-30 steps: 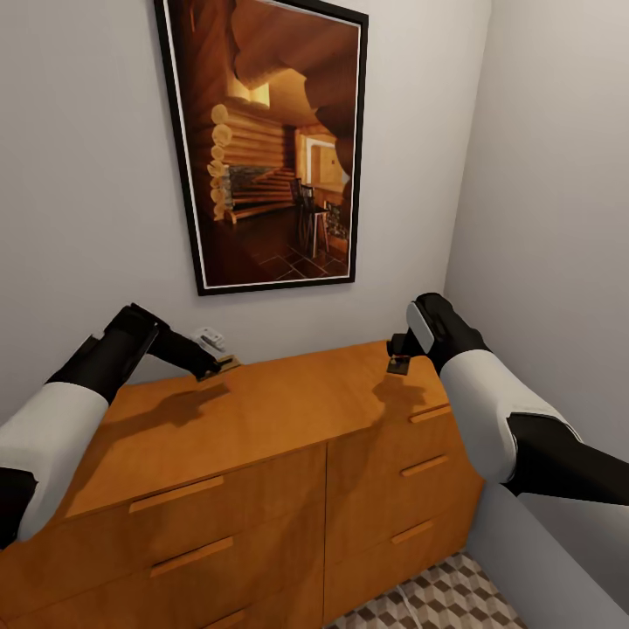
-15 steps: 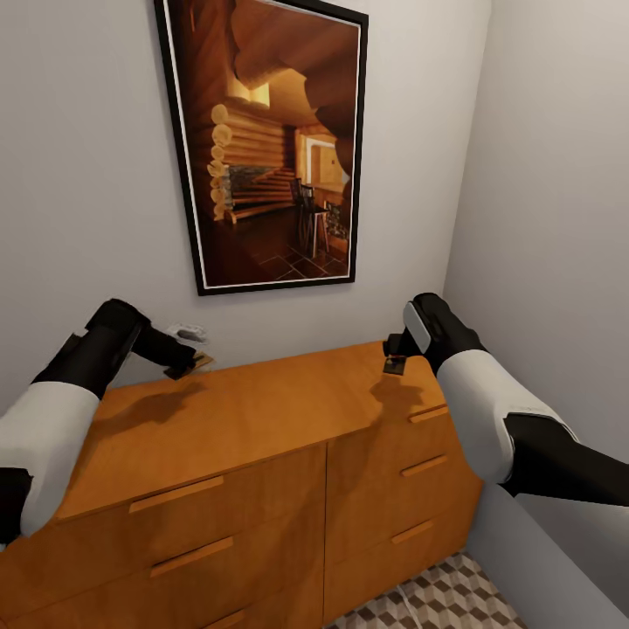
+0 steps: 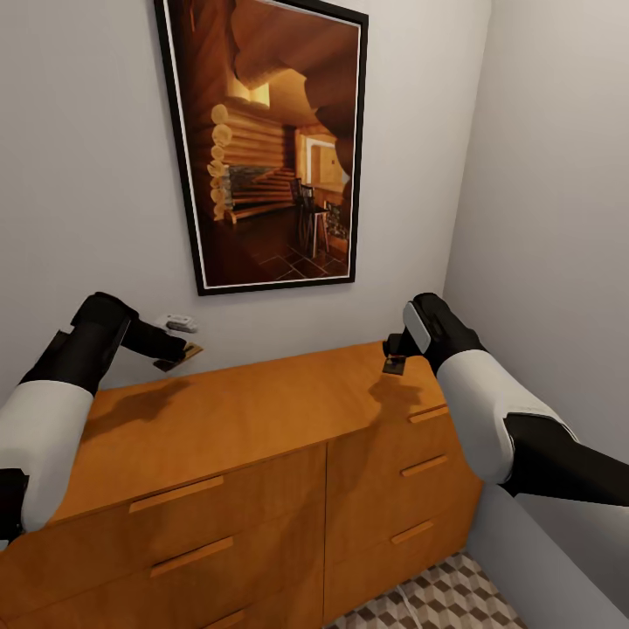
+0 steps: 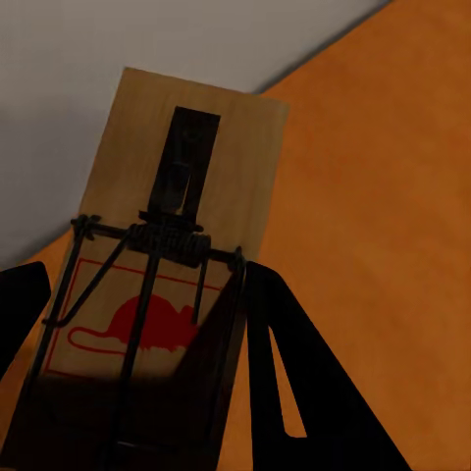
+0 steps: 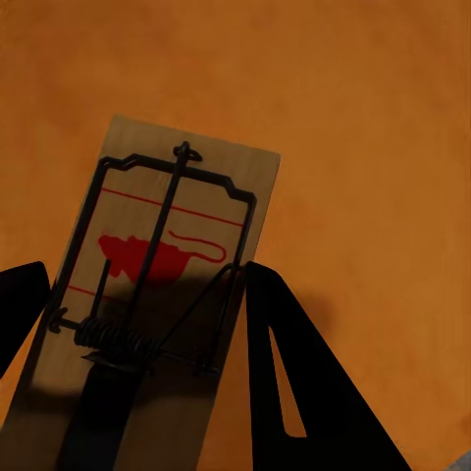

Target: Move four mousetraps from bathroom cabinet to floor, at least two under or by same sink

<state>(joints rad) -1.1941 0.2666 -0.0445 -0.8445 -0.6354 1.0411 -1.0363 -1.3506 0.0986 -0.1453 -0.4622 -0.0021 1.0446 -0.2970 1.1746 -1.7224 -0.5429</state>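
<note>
The left gripper has lifted its mousetrap off the cabinet, jaws clamped; the right gripper holds another mousetrap clamped; both are ready for the bathroom floor.

The cabinet top is bare across the centre of the frame, giving open passage between the two arms. The rear wall bounds it at the back, with a framed picture hanging above. The side wall closes the right of the frame, near the right end effector.
</note>
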